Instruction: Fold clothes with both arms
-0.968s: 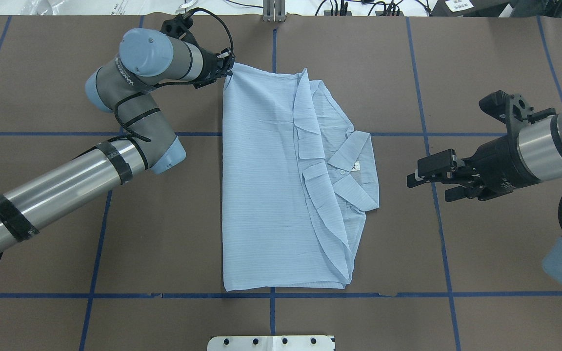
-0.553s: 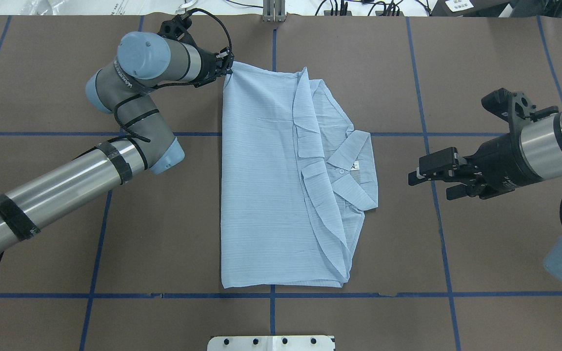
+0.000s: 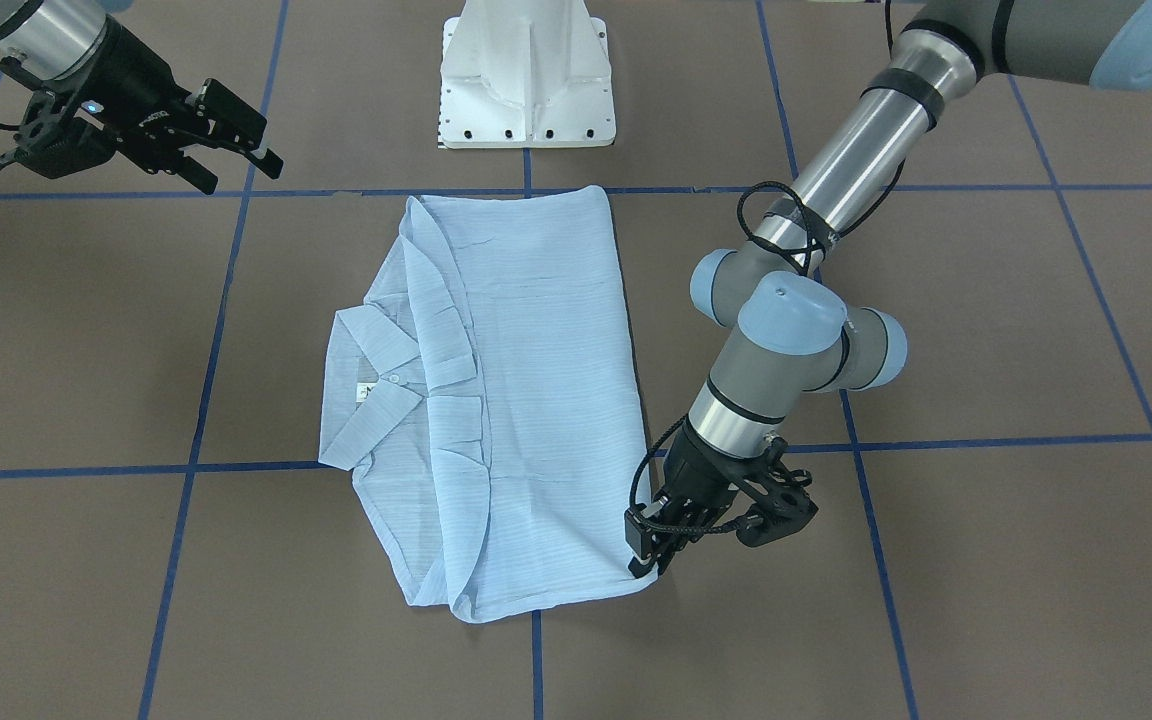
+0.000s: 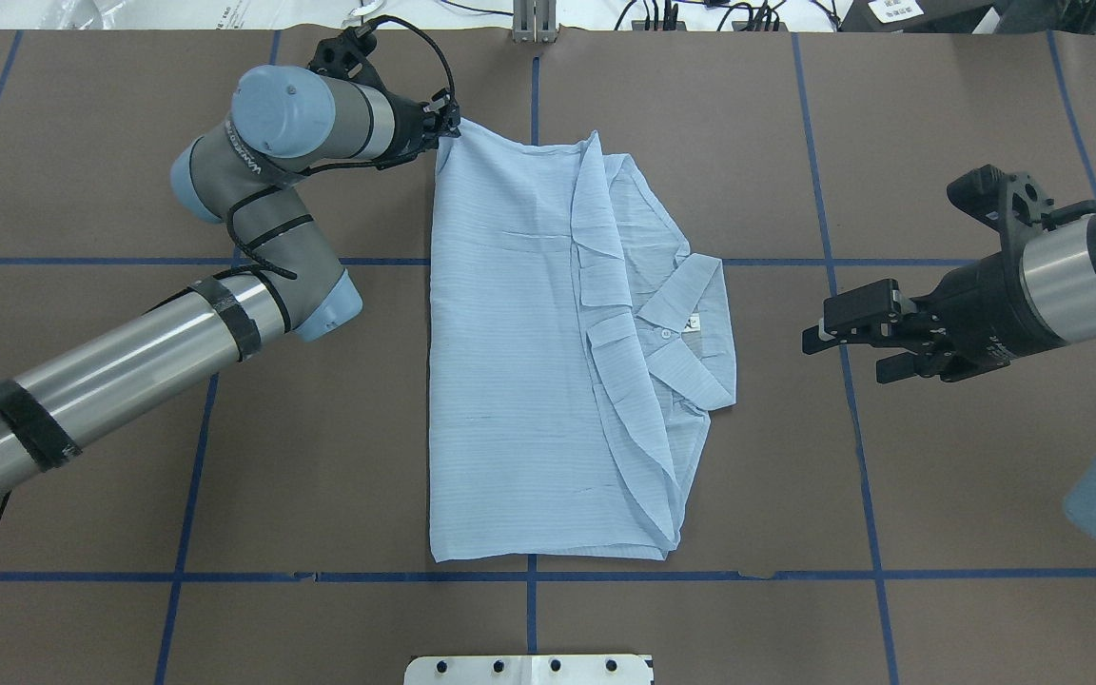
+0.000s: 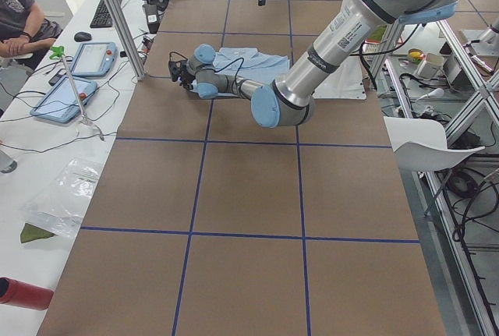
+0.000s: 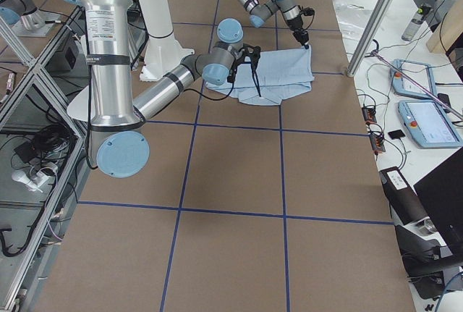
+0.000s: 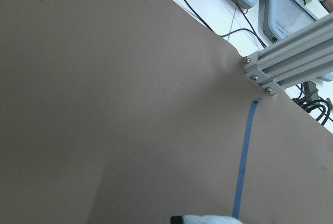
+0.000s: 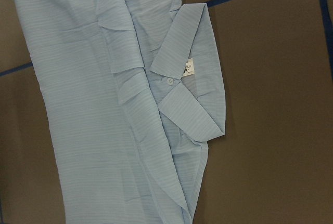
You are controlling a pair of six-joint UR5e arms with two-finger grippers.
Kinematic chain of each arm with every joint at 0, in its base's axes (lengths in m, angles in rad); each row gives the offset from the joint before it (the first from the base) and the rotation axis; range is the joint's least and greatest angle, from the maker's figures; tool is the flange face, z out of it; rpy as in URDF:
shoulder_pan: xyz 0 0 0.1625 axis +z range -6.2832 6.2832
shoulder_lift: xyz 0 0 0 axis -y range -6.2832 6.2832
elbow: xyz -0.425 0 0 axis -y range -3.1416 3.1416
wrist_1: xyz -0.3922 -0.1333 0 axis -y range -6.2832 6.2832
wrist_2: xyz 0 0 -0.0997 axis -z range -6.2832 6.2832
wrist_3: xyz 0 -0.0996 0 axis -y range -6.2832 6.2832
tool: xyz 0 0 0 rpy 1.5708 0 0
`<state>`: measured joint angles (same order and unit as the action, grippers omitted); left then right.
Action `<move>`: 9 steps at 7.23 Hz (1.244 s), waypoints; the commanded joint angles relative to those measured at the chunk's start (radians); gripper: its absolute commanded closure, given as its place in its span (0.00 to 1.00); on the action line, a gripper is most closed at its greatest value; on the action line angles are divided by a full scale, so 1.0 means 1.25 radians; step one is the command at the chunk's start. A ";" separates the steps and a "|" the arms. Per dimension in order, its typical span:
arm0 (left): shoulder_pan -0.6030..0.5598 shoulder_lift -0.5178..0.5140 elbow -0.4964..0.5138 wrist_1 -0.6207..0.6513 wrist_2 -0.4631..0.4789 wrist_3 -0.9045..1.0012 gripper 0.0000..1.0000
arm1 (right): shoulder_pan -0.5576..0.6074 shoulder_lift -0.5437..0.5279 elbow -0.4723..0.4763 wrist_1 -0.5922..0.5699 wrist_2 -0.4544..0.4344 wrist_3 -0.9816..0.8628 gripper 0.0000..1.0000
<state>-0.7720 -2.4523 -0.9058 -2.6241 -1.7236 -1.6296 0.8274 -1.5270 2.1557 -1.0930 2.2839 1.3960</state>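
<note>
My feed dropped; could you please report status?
Left pincer starting to open at corner of folded light-blue striped shirt. Right pincer open, clear of it. No obstruction seen.

Pale blue on brown
The shirt (image 4: 510, 381) is light blue with fine stripes, a white label (image 4: 694, 324) and white button (image 4: 668, 334); the table (image 4: 967, 476) is brown, gridded with blue lines (image 4: 191, 495).

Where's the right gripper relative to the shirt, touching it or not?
Apart. The overhead view shows a strip of bare table between the right gripper and the shirt.
</note>
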 commanded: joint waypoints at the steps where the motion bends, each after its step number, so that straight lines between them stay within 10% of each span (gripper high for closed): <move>1: -0.001 0.001 -0.001 0.000 0.017 0.015 0.00 | 0.004 0.002 0.000 -0.001 0.003 0.000 0.00; 4: -0.029 0.018 -0.026 0.031 0.011 0.020 0.00 | -0.004 0.031 -0.011 -0.003 -0.011 0.000 0.00; 6: -0.033 0.100 -0.207 0.182 -0.014 0.086 0.00 | -0.037 0.083 -0.050 -0.014 -0.066 -0.001 0.00; 9: -0.036 0.245 -0.447 0.269 -0.071 0.089 0.00 | -0.147 0.234 -0.067 -0.288 -0.193 -0.143 0.00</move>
<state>-0.8159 -2.1980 -1.3597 -2.3462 -1.7881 -1.5213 0.7126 -1.3086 2.0757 -1.3076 2.1143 1.2952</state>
